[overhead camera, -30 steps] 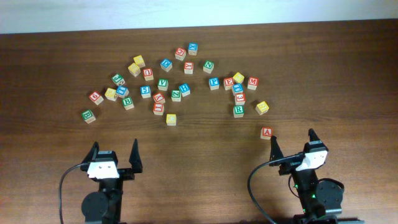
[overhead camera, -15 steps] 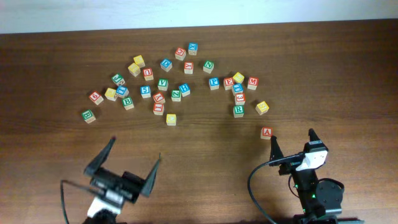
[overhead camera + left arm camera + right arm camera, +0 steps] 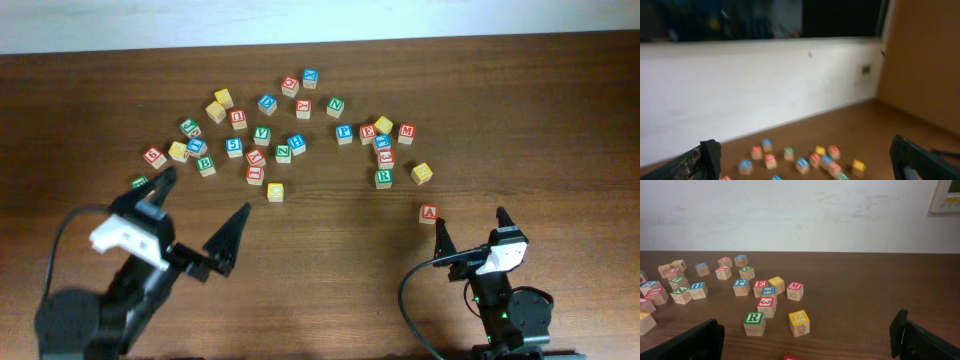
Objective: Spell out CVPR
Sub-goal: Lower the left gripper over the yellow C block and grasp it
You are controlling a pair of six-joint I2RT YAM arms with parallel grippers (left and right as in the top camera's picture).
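My left gripper (image 3: 203,195) and right gripper (image 3: 468,222) stood wide, empty.
Letter blocks (image 3: 262,135) lay across the upper middle; light, stiff wooden cubes, probably slick, best pinched on opposite flat sides.

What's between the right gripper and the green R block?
The red A block sits between right gripper and R block; otherwise bare table, per overhead view.

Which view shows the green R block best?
Right wrist: the green R block sits close, its letter plainly readable. Overhead shows it small, from above. Left wrist shows only blurred blocks; it cannot be picked out.
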